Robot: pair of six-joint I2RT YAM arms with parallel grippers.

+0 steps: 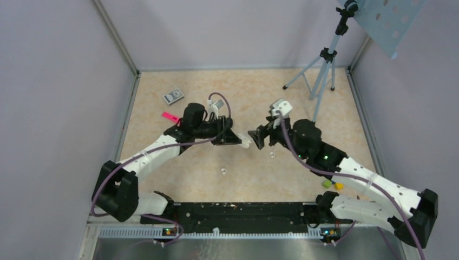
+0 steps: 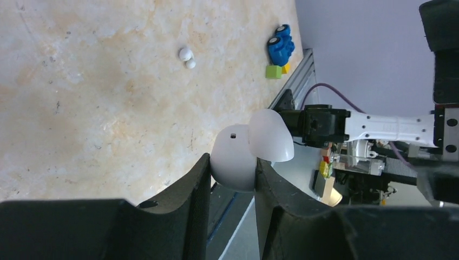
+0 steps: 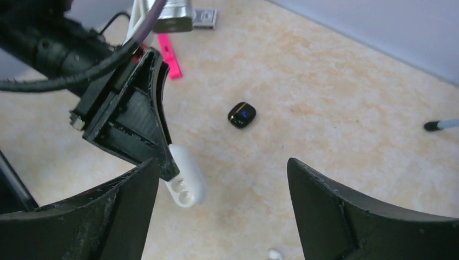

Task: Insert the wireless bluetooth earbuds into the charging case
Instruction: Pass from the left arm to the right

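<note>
My left gripper [image 1: 238, 138] is shut on the white charging case [image 1: 245, 142] and holds it above the table. In the left wrist view the case [image 2: 234, 157] sits between my fingers with its lid [image 2: 270, 135] open. In the right wrist view the case [image 3: 187, 179] shows two round wells. My right gripper [image 1: 258, 135] is open and empty, facing the case; its jaws [image 3: 223, 162] stand wide apart with the case near the left one. One white earbud [image 1: 272, 154] lies on the table below it, also in the right wrist view [image 3: 274, 253] and left wrist view [image 2: 187, 57]. A second earbud [image 1: 223, 171] lies nearer the front.
A grey patterned box [image 1: 173, 96] and a pink item [image 1: 170, 116] lie at the back left. A small black item [image 3: 241, 115] lies on the table. A tripod [image 1: 325, 70] stands back right. Green [image 1: 326, 184] and yellow [image 1: 338, 186] blocks and a blue toy [image 2: 280, 43] lie by my right arm.
</note>
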